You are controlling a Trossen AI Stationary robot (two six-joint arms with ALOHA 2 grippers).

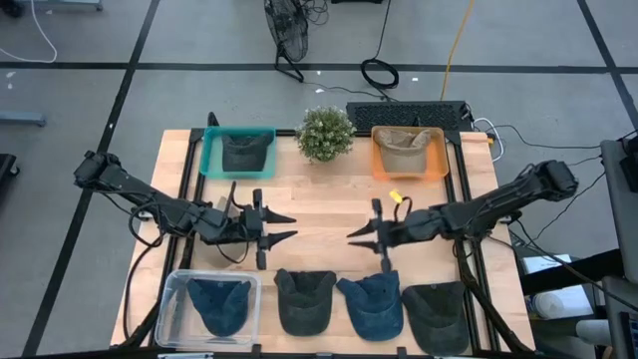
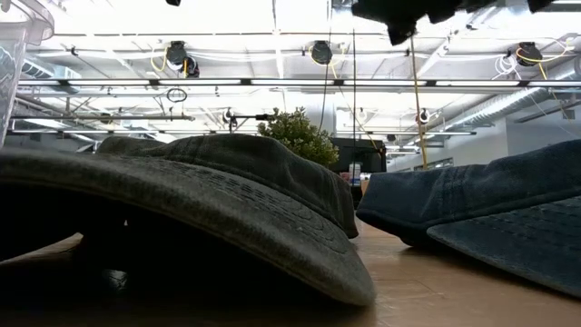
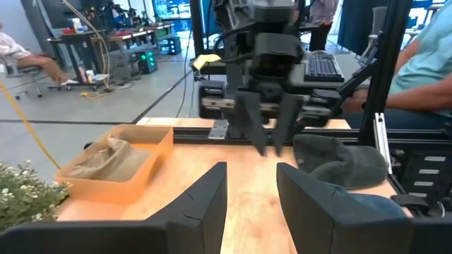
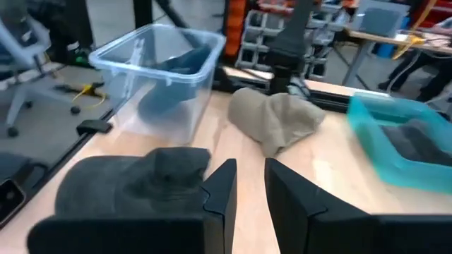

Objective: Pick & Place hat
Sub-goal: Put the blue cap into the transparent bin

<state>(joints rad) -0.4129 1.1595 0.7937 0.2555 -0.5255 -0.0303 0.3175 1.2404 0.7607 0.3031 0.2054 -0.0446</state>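
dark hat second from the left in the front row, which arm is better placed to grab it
Left, probably. The left gripper hangs empty, fingers apart, almost directly behind that dark hat. The right gripper sits farther over, nearer the blue hat.

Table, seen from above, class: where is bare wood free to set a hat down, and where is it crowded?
Free: the strip between the left gripper and right gripper, below the plant. Crowded: the front edge, with the clear bin and three loose hats; the back edge, with the teal bin and orange bin.
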